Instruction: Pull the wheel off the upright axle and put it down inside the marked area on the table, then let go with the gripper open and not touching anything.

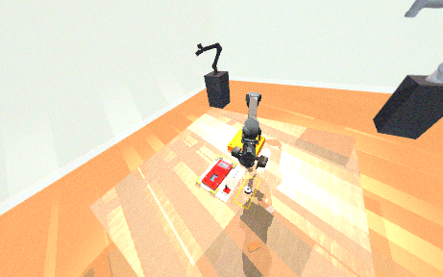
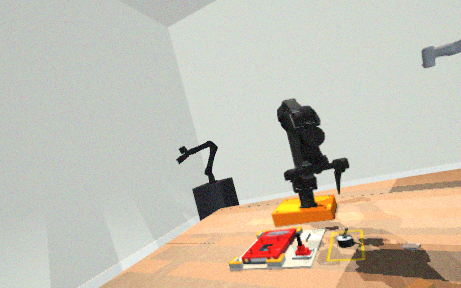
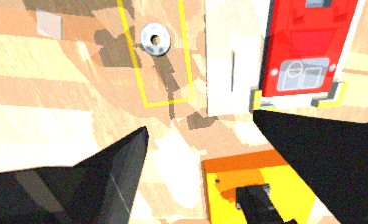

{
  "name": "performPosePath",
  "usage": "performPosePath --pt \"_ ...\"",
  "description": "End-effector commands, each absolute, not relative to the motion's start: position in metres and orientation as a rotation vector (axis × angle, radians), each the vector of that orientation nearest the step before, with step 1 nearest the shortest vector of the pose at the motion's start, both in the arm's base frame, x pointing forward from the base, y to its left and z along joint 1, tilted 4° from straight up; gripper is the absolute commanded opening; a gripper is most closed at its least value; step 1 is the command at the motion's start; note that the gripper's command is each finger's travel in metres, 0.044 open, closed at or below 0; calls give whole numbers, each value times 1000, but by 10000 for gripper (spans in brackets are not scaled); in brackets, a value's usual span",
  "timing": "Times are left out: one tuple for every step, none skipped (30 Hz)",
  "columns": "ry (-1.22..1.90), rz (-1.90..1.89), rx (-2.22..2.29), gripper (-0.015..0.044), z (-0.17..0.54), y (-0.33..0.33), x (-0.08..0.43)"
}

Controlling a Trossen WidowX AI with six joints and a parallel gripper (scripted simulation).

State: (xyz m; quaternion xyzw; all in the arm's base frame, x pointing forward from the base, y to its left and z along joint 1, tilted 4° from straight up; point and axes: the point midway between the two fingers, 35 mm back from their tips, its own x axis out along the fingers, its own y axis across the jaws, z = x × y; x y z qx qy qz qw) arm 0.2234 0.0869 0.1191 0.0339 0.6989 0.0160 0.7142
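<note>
Your tool [image 3: 200, 145] is spread wide and holds nothing, both dark fingers framing the lower half of the wrist view with bare counter [image 3: 50, 125] between them. The wheel [image 3: 155, 39] lies flat on the counter, its hole facing up, inside the yellow marked area [image 3: 187, 60], up at about 11 o'clock from the tool in the wrist view. It sits near the top end of that outline, well apart from both fingers.

From the exterior camera, your arm [image 2: 301, 145] is raised above its orange base [image 2: 305, 210], and the wheel [image 2: 344, 239] rests in the yellow outline [image 2: 331, 250] down at 5 o'clock from the base. The red fixture [image 2: 269, 245] on its white plate lies just beside the outline, at 9 o'clock from the wheel. A small grey tile [image 2: 411, 245] lies on the counter at 3 o'clock from the wheel, well outside the outline.

From the top camera, the wheel [image 1: 248, 189] shows inside the outline, at 6 o'clock from the arm.
</note>
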Motion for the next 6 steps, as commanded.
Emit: performPosePath --pt "1549 36 70 440 119 86 223" --pt "1549 36 70 440 119 86 223" --pt "1549 36 70 440 119 86 223" --pt "1549 36 70 440 119 86 223" --pt "1549 36 70 440 119 86 223" --pt "1549 36 70 440 119 86 223"
